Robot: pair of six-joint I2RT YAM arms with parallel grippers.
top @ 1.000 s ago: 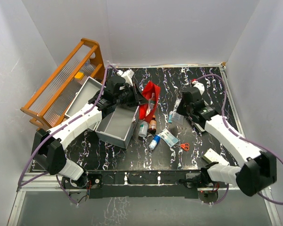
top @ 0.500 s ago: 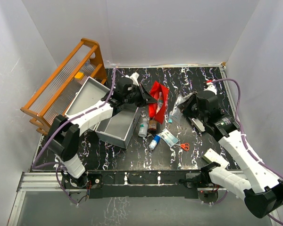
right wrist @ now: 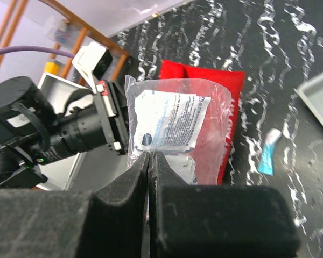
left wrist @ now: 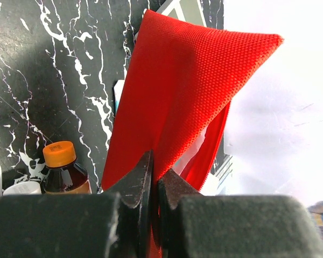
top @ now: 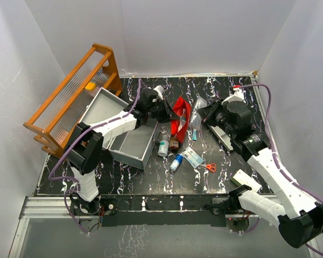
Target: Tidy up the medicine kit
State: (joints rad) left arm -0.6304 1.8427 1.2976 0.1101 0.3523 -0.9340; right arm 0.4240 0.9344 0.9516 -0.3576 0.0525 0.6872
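My left pincer (left wrist: 156,180) stays clamped on the red pouch (left wrist: 188,91), now carried slightly rightward. My right pincer (right wrist: 149,161), pinching a clear packet (right wrist: 172,123), perhaps wipes, has swung in beside it. The medicine kit (top: 133,142) sits open to their left.

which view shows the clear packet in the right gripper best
Right wrist: the packet fills the middle, white printed insert clear, its lower edge pinched by the right gripper. The top view shows only a small pale sliver beside the red pouch. The left wrist view shows the pouch, and the packet large and pale at the right.
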